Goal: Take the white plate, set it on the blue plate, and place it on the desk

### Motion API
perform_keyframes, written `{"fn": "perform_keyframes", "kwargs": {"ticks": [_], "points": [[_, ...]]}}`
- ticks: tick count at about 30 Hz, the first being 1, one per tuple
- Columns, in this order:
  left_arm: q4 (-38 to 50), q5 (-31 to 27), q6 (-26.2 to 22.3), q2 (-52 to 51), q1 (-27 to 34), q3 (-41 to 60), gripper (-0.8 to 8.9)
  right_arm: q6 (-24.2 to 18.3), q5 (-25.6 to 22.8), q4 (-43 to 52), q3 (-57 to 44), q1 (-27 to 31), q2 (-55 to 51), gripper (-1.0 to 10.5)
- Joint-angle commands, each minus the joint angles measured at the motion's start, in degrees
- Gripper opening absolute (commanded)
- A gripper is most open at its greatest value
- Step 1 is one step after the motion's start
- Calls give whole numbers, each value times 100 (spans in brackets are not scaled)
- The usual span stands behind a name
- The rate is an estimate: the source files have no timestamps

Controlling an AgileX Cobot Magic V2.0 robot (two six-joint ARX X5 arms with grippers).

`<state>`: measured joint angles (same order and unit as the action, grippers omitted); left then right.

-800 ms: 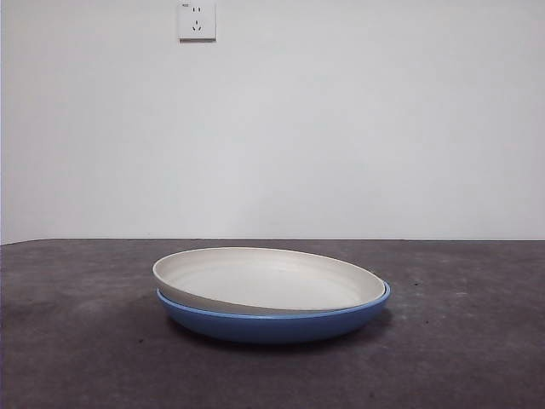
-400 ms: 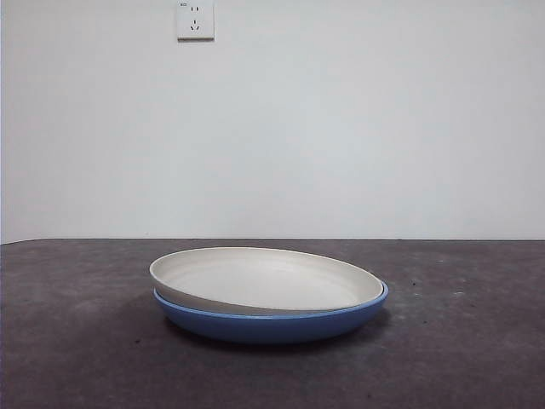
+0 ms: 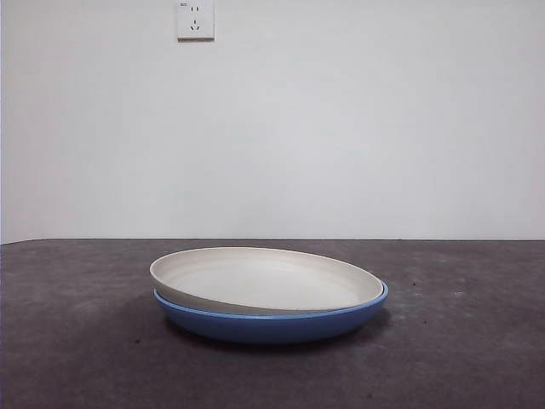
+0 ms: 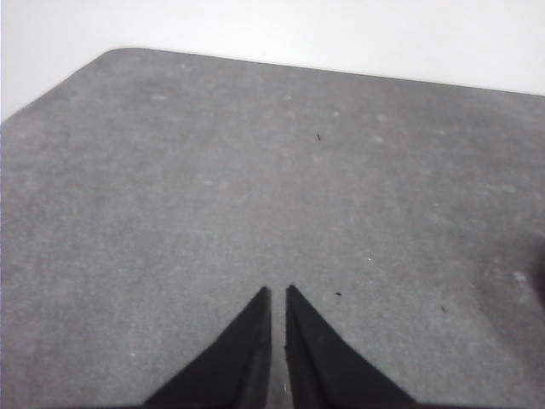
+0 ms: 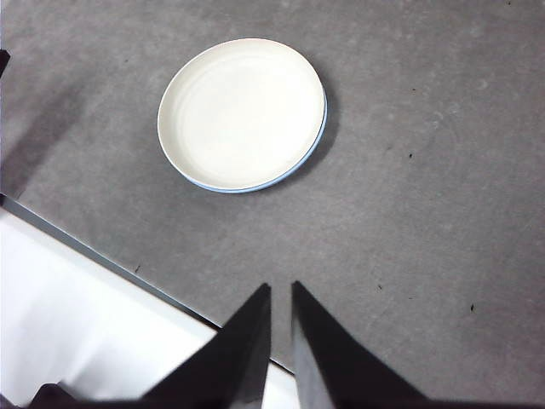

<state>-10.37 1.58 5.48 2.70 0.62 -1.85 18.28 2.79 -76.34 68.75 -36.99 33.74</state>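
The white plate (image 3: 266, 279) is seen nested in the blue plate (image 3: 272, 322), tilted slightly so that one edge overhangs, both resting near the middle of the desk (image 3: 477, 341). The stacking step is judged done, which would explain why both arms are held back. The right gripper (image 5: 279, 294) hangs high above the desk's edge, well apart from the plates, its jaws nearly closed on nothing. The left gripper (image 4: 278, 294) is likewise drawn narrow and empty over bare desk

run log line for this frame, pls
white plate: stacked on blue plate, tilted | desk: under both | left gripper: shut, away | right gripper: shut, high above
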Motion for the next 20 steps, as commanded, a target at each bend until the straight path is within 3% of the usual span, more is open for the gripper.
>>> {"fn": "perform_keyframes", "kwargs": {"ticks": [1, 20], "points": [[-37, -13, 15, -118, 4, 120, 28, 35, -24, 118, 59, -39, 20, 37], [-31, -13, 15, -251, 4, 118, 28, 35, -24, 127, 59, -39, 20, 37]]}}
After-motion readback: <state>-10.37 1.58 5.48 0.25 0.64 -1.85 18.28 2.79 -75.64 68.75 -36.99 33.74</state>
